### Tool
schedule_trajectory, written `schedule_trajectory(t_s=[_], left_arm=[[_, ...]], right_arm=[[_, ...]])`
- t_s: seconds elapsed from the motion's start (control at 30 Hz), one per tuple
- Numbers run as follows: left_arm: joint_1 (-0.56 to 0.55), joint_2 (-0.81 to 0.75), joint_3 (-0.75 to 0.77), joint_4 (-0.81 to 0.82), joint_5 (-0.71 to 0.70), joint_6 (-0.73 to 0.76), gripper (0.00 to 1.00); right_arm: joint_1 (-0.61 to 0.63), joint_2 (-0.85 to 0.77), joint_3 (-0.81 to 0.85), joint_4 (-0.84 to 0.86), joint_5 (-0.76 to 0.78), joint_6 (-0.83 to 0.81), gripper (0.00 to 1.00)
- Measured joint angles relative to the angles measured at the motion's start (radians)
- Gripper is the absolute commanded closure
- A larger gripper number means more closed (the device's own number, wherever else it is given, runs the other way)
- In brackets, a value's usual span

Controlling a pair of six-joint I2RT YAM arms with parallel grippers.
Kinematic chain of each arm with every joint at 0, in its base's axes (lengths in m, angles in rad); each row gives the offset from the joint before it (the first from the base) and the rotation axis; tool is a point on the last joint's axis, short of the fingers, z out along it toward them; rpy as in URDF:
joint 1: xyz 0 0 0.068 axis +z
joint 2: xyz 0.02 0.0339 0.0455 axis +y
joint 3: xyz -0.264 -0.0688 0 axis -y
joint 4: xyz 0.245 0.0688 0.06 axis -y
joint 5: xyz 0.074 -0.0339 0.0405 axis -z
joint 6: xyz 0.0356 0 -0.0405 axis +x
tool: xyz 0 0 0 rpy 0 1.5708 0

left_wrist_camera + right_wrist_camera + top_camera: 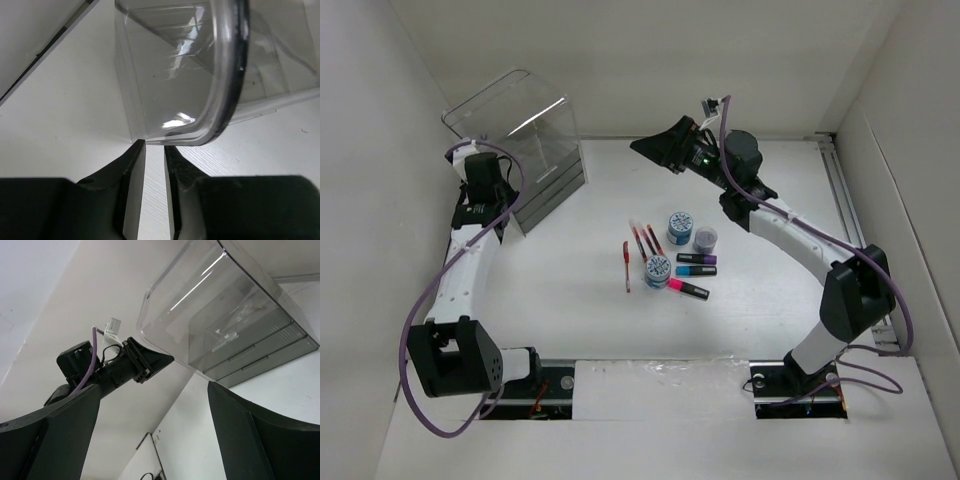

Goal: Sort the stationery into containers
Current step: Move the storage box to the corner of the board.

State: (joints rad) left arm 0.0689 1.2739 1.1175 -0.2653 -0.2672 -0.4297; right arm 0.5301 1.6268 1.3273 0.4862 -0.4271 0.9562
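The clear acrylic box point(525, 140) with its curved lid stands at the far left, over shallow drawers point(260, 357). My left gripper point(505, 205) is at its near left corner. In the left wrist view the jaws point(155, 144) stand a narrow gap apart, and the box's curved rim point(220, 100) ends right at the fingertips; whether they pinch it is unclear. My right gripper point(652, 146) hangs open and empty above the table, facing the box point(225, 315). The stationery lies mid-table: two patterned tubs point(680, 224) and a smaller plain one, three markers point(696, 264) and red pens point(640, 240).
White walls enclose the table on the left, back and right. A metal rail point(855, 220) runs along the right side. My left arm's wrist point(115, 367) shows in the right wrist view beside the box.
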Motion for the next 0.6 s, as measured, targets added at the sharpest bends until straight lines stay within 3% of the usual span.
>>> schedule_trajectory(t_s=[0.13, 0.33, 0.47, 0.6], left_arm=[[-0.002, 0.007, 0.003, 0.01, 0.002, 0.029, 0.89], [-0.002, 0.013, 0.003, 0.029, -0.012, 0.055, 0.89], [-0.002, 0.032, 0.003, 0.049, -0.053, 0.072, 1.0], [-0.002, 0.04, 0.003, 0.063, -0.085, 0.096, 1.0]], right_arm=[[0.008, 0.004, 0.0, -0.007, -0.006, -0.006, 0.07], [0.009, 0.005, 0.0, -0.007, -0.016, -0.019, 0.06], [0.009, 0.006, 0.0, -0.007, -0.019, -0.019, 0.06], [0.009, 0.01, -0.001, -0.007, -0.025, -0.019, 0.06]])
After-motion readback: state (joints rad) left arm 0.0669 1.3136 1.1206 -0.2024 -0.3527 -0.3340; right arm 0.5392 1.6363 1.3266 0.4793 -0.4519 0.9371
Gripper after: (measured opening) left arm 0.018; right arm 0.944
